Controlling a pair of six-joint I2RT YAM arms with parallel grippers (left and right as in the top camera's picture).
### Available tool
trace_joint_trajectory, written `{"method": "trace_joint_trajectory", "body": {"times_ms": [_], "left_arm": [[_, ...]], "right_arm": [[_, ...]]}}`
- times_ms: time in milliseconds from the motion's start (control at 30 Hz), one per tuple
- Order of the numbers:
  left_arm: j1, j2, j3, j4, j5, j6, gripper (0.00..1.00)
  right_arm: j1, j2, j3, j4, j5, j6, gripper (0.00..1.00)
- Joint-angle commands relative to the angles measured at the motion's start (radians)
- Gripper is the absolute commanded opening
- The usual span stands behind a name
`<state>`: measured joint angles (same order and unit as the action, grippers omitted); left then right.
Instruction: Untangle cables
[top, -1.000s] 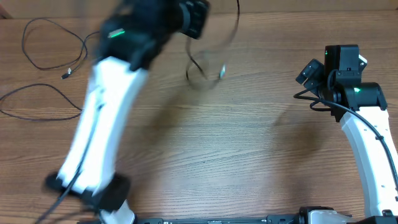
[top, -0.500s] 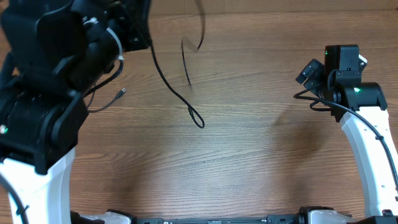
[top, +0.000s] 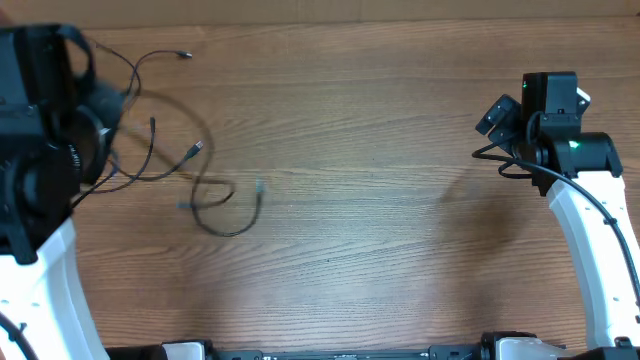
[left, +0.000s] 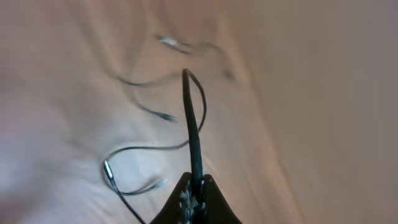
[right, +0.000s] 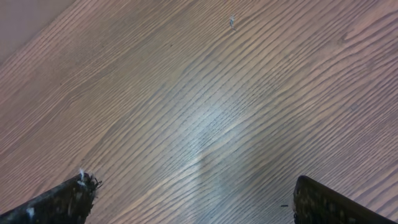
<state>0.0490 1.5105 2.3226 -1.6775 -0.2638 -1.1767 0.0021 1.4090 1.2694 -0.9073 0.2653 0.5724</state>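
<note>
Cables (top: 228, 234) now sprawl across the left third of the table (top: 380, 230), where half a second ago one strand dangled out toward the middle. My left arm (top: 40, 150) has swung over to the table's left edge. My left gripper (left: 194, 194) is clamped shut on one cable (left: 193, 124), which rises from the fingertips while the others trail loose on the wood beyond. One plug (top: 183, 53) lies near the far edge. My right gripper (right: 193, 199) has not shifted; its jaws stand wide apart over the wood. Between the loops and my right arm (top: 575, 190) runs a broad open stretch of tabletop.
</note>
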Motion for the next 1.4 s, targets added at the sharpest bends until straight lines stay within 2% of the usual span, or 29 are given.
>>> {"method": "trace_joint_trajectory", "body": {"times_ms": [0,200,400,600,700,767,900,1000,1033,1100,1267,1367], "left_arm": [[0.099,0.010,-0.051,-0.012,-0.117,-0.043,0.04],[0.244,0.010,-0.198,-0.012,-0.125,-0.093,0.04],[0.445,0.010,-0.372,0.030,-0.243,-0.172,0.04],[0.656,0.021,-0.557,0.227,-0.251,-0.223,0.05],[0.720,0.028,-0.639,0.341,-0.364,-0.216,0.05],[0.744,0.044,-0.689,0.427,-0.466,-0.160,0.04],[0.757,0.098,-0.724,0.536,-0.516,-0.020,0.04],[0.760,0.163,-0.726,0.529,-0.529,-0.012,0.05],[0.761,0.197,-0.729,0.523,-0.530,-0.011,0.09],[0.763,0.263,-0.732,0.518,-0.528,-0.002,0.10],[0.762,0.451,-0.732,0.513,-0.508,0.120,0.11],[0.762,0.568,-0.732,0.507,-0.443,0.178,0.19]], "right_arm": [[-0.001,-0.008,0.008,0.004,0.002,0.004,1.00],[-0.001,-0.008,0.008,0.004,0.002,0.004,1.00],[-0.001,-0.008,0.008,0.004,0.002,0.004,1.00],[-0.001,-0.008,0.008,0.004,0.002,0.003,1.00],[-0.001,-0.008,0.008,0.004,0.002,0.003,1.00],[-0.001,-0.008,0.008,0.004,0.002,0.004,1.00],[-0.001,-0.008,0.008,0.004,0.002,0.003,1.00],[-0.001,-0.008,0.008,0.004,0.002,0.004,1.00],[-0.001,-0.008,0.008,0.004,0.002,0.004,1.00],[-0.001,-0.008,0.008,0.004,0.002,0.004,1.00],[-0.001,-0.008,0.008,0.004,0.002,0.004,1.00],[-0.001,-0.008,0.008,0.004,0.002,0.004,1.00]]}}
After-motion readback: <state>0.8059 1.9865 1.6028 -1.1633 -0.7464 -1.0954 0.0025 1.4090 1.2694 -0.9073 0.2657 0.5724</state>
